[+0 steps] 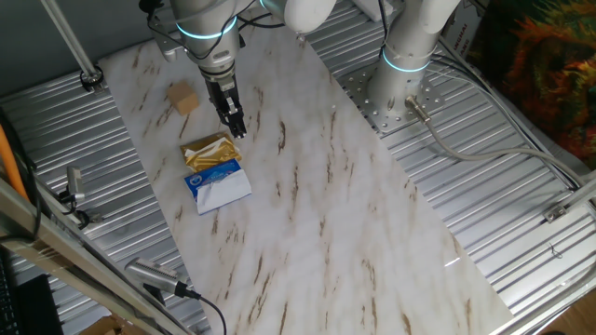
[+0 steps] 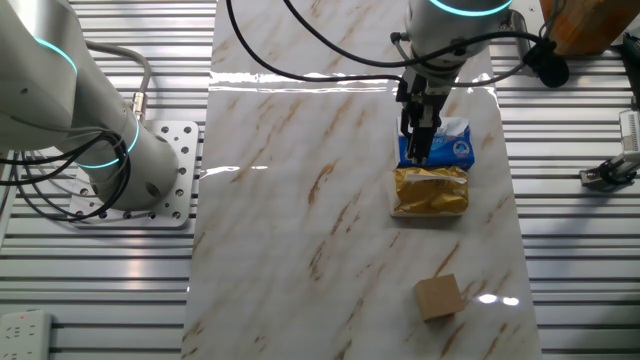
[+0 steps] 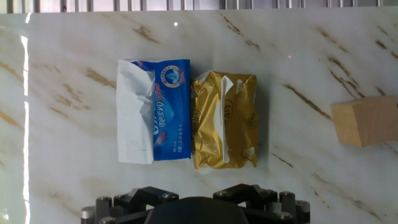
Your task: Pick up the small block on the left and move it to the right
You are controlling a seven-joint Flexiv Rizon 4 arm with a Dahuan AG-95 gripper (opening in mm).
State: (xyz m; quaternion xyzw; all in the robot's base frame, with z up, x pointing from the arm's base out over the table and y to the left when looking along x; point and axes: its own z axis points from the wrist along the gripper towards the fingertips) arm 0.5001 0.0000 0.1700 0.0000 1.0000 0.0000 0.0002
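The small block is a plain tan wooden cube on the marble board, apart from the packets. It also shows in the other fixed view and at the right edge of the hand view. My gripper hangs above the board beside the gold foil packet, with its fingers wide open and nothing between them. In the other fixed view the gripper stands over the packets. In the hand view only the gripper base shows at the bottom edge. The block is to one side of the gripper, untouched.
A gold foil packet and a blue-and-white packet lie side by side on the marble board. The arm's base stands on the ribbed metal table beside the board.
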